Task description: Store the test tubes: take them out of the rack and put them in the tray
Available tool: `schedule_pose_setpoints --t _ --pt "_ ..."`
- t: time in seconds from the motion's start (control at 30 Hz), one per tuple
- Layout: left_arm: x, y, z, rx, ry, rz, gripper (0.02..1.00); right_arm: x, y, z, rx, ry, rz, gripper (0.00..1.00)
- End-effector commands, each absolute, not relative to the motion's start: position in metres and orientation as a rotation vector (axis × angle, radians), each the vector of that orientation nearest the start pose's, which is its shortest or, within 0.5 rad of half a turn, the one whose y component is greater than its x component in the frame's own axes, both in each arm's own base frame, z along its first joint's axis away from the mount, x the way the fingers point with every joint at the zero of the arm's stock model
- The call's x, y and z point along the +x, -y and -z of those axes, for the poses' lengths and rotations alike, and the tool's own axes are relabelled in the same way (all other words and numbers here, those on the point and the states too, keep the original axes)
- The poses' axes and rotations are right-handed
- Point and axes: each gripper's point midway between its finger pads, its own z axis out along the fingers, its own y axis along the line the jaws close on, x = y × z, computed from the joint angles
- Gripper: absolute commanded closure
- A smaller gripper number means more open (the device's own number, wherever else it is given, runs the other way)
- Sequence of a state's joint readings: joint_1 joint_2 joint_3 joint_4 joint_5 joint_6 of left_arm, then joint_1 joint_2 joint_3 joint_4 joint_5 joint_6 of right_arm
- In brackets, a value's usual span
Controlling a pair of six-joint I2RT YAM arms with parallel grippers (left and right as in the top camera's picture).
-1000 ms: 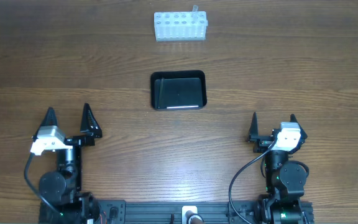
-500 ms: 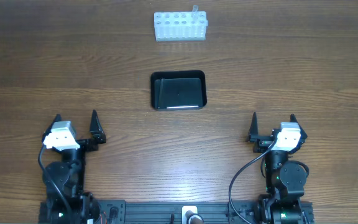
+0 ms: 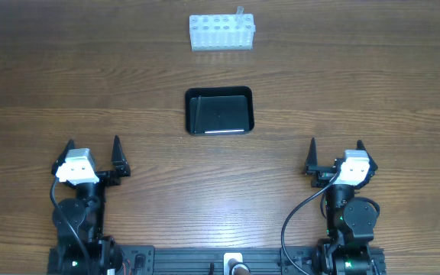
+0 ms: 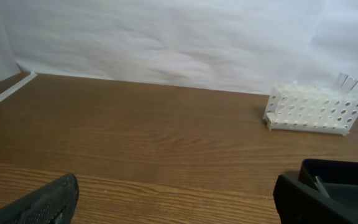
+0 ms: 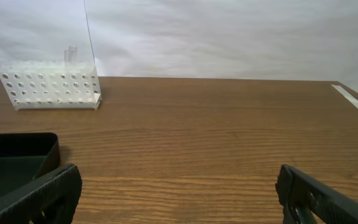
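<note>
The tray, nearer than the rack, runs off the edge, partly hidden behind a left pincer finger. Whether the rack holds more than one test tube is too small to tell.

Tray sits on table, ahead of both grippers: forward-right of left gripper, forward-left of right gripper, roughly midway between them. Rack stands farther ahead, behind the tray and apart from it, near the table's far edge. One test tube stands upright in the rack, at the end on the right gripper's side. The grippers are well apart, side by side.
</note>
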State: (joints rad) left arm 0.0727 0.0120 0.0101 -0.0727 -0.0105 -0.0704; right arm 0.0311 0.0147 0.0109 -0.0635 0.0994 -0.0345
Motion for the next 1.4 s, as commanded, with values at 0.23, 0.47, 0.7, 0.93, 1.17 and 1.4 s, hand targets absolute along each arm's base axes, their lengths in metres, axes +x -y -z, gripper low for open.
schedule_pose_setpoints --t 0.23,0.47,0.7,0.93,1.17,1.4 --pt "0.245 -0.02 -0.157 -0.109 -1.639 -0.022 0.02 0.246 0.011 -0.158 0.022 -1.639 0.09 0.009" --pt "0.245 -0.02 -0.157 -0.109 -1.639 -0.022 0.02 0.246 0.011 -0.158 0.022 -1.639 0.09 0.009" --pt "0.245 -0.02 -0.157 -0.109 -1.639 -0.022 0.02 0.246 0.016 -0.16 0.04 -1.632 0.12 0.007" --pt "0.245 -0.02 -0.157 -0.109 -1.639 -0.022 0.02 0.244 0.012 -0.172 0.057 -1.614 0.07 0.007" --pt "0.245 -0.02 -0.157 -0.109 -1.639 -0.022 0.023 0.225 0.013 -0.22 0.049 -1.626 0.08 0.009" --pt "0.245 -0.02 -0.157 -0.109 -1.639 -0.022 0.02 0.207 0.013 -0.255 0.054 -1.774 0.077 0.009"
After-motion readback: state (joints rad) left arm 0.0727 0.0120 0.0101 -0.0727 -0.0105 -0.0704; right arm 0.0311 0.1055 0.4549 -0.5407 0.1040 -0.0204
